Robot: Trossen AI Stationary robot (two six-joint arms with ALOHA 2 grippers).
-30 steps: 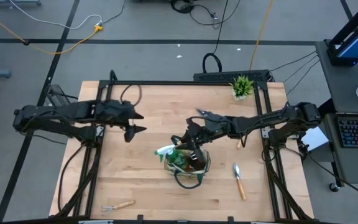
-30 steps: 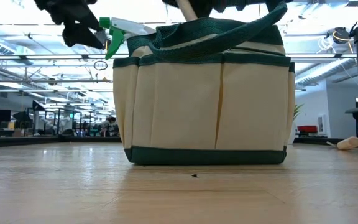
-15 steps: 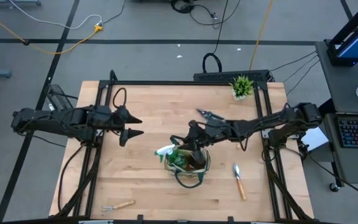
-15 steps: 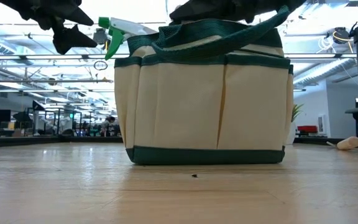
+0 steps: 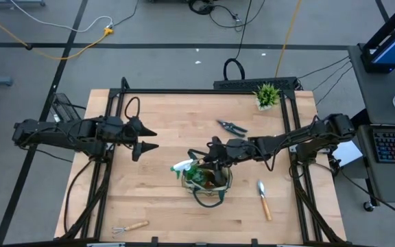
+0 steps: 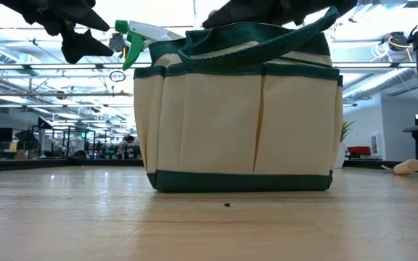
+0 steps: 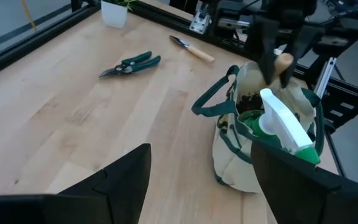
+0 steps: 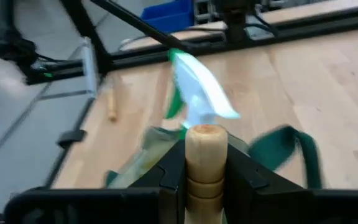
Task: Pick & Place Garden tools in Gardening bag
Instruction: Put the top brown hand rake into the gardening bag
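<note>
while clamped on a rounded wooden handle (image 8: 205,163), right gripper (image 8: 205,171) tops fabric bag (image 5: 208,180)

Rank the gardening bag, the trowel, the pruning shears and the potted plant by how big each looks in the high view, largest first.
1. Gardening bag, clearly the largest.
2. Trowel, long but thin.
3. Pruning shears and potted plant: these look much alike in extent, so I won't rank one over the other.

Both arms are matte black, built of slender jointed segments with black cables alongside. Each ends in two dark, tapered, pointed jaws.
</note>
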